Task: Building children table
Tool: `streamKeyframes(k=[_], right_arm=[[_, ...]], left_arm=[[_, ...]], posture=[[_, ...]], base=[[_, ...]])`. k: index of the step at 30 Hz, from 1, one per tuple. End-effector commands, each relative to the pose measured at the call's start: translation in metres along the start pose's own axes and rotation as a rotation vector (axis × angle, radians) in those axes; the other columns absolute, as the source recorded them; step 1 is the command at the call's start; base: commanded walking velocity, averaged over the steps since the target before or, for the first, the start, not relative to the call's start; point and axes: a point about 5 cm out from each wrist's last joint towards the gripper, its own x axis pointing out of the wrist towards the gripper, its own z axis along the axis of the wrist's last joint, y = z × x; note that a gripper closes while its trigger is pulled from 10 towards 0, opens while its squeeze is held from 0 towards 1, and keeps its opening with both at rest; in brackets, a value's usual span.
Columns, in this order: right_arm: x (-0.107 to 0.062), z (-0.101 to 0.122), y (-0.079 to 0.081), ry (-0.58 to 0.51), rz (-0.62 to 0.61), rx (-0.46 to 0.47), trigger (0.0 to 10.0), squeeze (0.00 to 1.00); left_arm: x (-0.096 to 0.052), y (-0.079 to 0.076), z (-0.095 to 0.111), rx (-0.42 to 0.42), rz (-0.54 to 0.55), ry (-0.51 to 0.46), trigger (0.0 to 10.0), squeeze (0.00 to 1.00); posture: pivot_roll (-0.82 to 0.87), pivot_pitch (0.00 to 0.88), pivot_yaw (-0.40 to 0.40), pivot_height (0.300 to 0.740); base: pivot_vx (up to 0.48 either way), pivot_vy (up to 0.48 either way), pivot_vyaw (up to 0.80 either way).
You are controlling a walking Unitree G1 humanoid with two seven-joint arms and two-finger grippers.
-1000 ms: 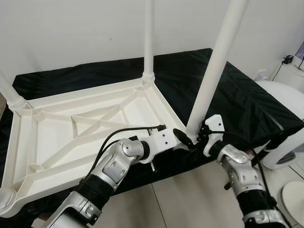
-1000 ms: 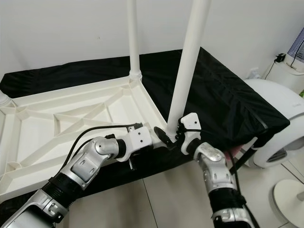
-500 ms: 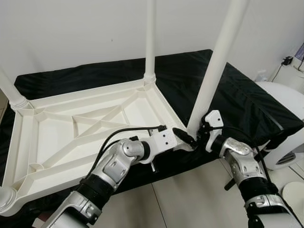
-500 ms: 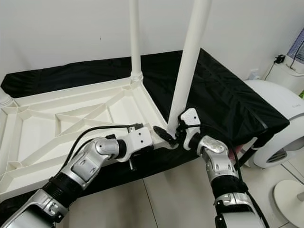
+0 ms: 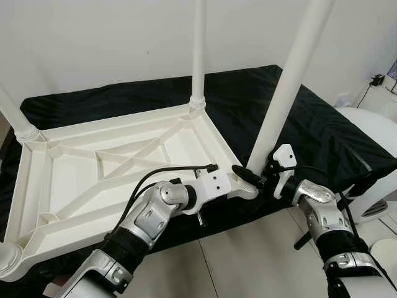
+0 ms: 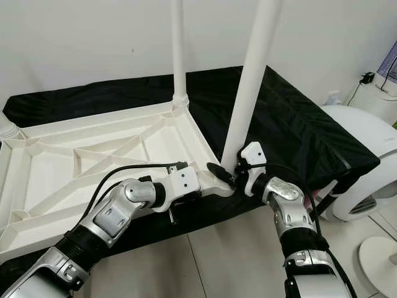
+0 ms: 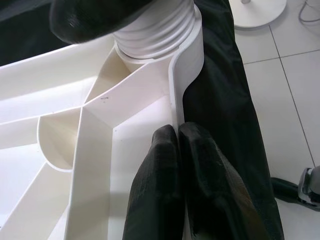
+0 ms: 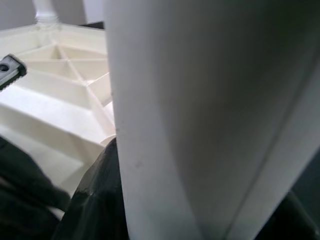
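Inverted white tabletop (image 5: pixel 93 180) at centre-left on black cloth (image 5: pixel 310 124), rim pinched by left gripper (image 7: pixel 177 145), fingers closed on it, presumably for bracing, while right gripper (image 5: pixel 263 180) clasps leg (image 5: pixel 288 93) base, likely seating it in corner socket.

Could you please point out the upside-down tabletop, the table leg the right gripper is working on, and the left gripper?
tabletop (image 5: pixel 74 186), left eye view, on a rib of its underside.
table leg (image 5: pixel 282 102), left eye view, mid-shaft.
left gripper (image 7: pixel 178 150), left wrist view, between its fingertips clamping the tabletop's rim.
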Motion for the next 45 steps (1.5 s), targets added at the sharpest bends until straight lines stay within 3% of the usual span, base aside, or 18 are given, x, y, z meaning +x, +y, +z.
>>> streamKeyframes(k=[1,10,18,25,36,45], right_arm=[[0.005,-0.003,0.014,-0.021,-0.019,0.028,10.0,0.0],[0.016,0.0,0.041,-0.059,-0.165,0.05,10.0,0.0],[0.023,0.008,0.053,-0.075,-0.328,0.069,10.0,0.0],[0.029,0.014,0.055,-0.084,-0.527,0.118,10.0,0.0],[0.036,0.011,0.069,-0.007,-0.827,0.098,10.0,0.0],[0.032,0.011,0.065,0.0,-0.853,0.096,10.0,0.0]], left_arm=[[0.005,-0.008,-0.004,0.0,-0.045,0.024,10.0,0.0],[0.005,-0.01,-0.005,-0.005,-0.045,0.024,10.0,0.0],[0.005,-0.012,-0.005,-0.005,-0.054,0.026,10.0,0.0],[0.005,-0.014,-0.006,-0.004,-0.059,0.026,10.0,0.0],[0.005,-0.016,-0.005,-0.007,-0.057,0.025,10.0,0.0],[0.006,-0.018,-0.005,-0.007,-0.063,0.024,10.0,0.0]], posture=[[-0.1,0.056,0.027,0.74],[-0.1,0.057,0.024,0.74],[-0.1,0.056,0.025,0.74],[-0.09,0.051,0.022,0.74],[-0.08,0.038,0.01,0.74],[-0.08,0.034,0.009,0.74]], base=[[0.0,0.0,0.0],[0.0,0.0,0.0],[0.0,0.0,0.0],[0.0,0.0,0.0],[0.0,0.0,0.0],[0.0,0.0,0.0]])
